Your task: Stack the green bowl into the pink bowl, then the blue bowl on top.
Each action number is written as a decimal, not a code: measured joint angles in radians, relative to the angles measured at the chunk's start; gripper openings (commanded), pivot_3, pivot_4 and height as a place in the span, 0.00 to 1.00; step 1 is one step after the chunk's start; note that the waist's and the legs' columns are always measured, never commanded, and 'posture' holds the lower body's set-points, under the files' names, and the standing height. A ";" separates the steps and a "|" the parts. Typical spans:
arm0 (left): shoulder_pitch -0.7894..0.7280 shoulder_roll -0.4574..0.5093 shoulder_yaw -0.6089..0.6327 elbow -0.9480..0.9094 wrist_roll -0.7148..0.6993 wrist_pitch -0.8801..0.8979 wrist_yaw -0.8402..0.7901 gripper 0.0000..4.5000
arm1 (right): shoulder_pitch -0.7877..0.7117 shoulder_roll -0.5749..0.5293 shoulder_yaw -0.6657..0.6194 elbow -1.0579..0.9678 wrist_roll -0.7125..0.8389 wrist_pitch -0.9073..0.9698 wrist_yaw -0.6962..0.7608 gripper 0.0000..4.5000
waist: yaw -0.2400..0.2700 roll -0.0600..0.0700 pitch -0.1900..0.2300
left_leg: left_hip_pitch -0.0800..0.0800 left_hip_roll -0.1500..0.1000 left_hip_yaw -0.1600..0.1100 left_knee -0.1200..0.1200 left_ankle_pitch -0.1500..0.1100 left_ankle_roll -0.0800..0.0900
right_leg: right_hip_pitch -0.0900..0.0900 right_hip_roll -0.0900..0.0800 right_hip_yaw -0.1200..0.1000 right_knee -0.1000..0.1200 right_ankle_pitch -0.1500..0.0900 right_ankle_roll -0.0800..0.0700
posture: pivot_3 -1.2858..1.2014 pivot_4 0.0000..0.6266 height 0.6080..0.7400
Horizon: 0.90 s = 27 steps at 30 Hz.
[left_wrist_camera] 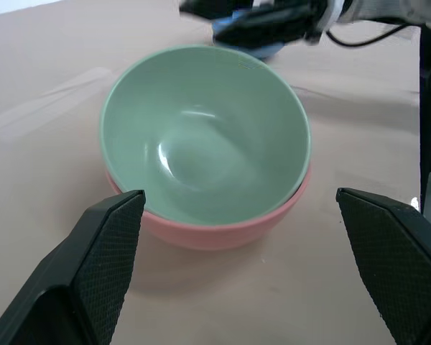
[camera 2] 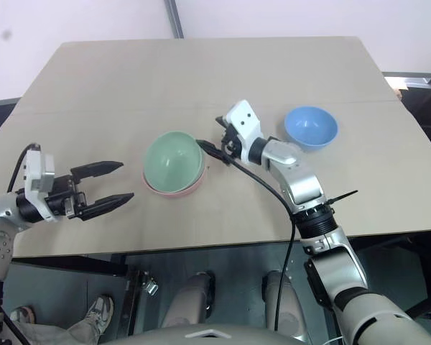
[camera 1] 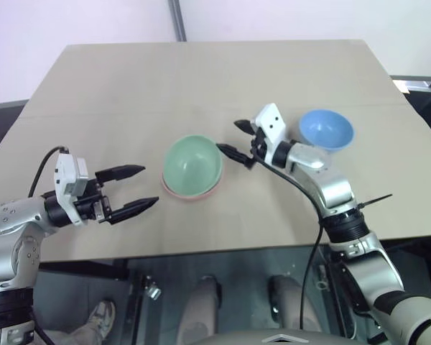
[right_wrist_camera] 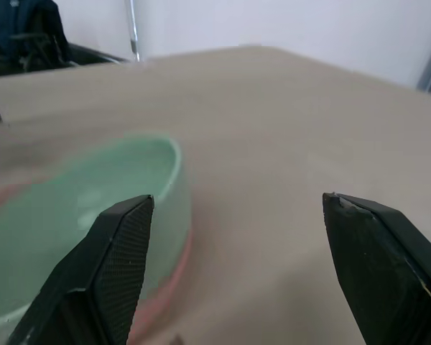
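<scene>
Left eye view, contents of the surface (camera 1: 129,79), places given from the pink bowl.

Item 1: pink bowl (camera 1: 194,194). Salmon-pink, upright, near the middle of the tan surface, toward its near edge. Seen as a thin rim under and around item 2.

Item 2: green bowl (camera 1: 192,165). Pale mint, nested inside the pink bowl, sitting slightly tilted so more pink shows along the near side. Empty; a soft glare on its inner wall in the left wrist view.

Item 3: blue bowl (camera 1: 326,129). Sky-blue, upright, empty, standing alone on the surface well to the right of the pink bowl and a little farther back. Nothing touches it.

Item 4: left hand (camera 1: 133,188). Left of the pink bowl, near it but apart, two black fingers spread wide and pointing toward the stack. Holds nothing. In its wrist view the stacked bowls sit between and beyond the fingertips (left_wrist_camera: 111,237).

Item 5: right hand (camera 1: 235,139). Just beside the pink bowl on its right, between the stack and the blue bowl, fingers wide apart and empty. Its lower fingertip lies close to the green bowl's rim; contact cannot be told. A black cable runs along its arm.
</scene>
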 measured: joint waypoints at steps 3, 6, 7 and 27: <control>0.008 0.000 0.001 -0.003 0.000 -0.002 0.003 1.00 | 0.006 -0.016 -0.001 -0.010 -0.004 -0.001 0.004 0.91 | 0.000 0.000 0.000 | 0.000 0.000 0.000 -0.001 0.000 0.000 | 0.000 0.000 0.000 0.000 0.000 0.000 | 0.52 0.24 1.00; 0.019 0.000 0.004 -0.013 0.000 -0.002 0.012 1.00 | 0.011 -0.071 -0.025 -0.078 0.003 0.001 0.009 0.91 | 0.002 0.000 0.000 | 0.000 0.000 0.000 -0.001 0.000 0.000 | 0.000 0.000 0.000 -0.001 0.000 0.000 | 0.52 0.24 1.00; 0.020 0.000 0.005 -0.016 -0.001 -0.002 0.017 1.00 | 0.011 -0.098 -0.034 -0.105 0.005 0.002 0.010 0.91 | 0.004 0.000 0.000 | 0.000 0.000 0.000 -0.001 0.000 0.000 | 0.000 0.000 0.000 -0.001 0.000 0.000 | 0.52 0.24 1.00; -0.040 0.028 -0.031 -0.178 -0.082 0.064 -0.044 1.00 | 0.058 -0.464 -0.091 0.070 -0.093 0.193 0.034 0.50 | -0.002 0.001 0.001 | 0.000 0.000 0.002 -0.003 0.000 0.000 | 0.001 -0.001 0.001 -0.006 0.000 0.000 | 0.52 0.24 1.00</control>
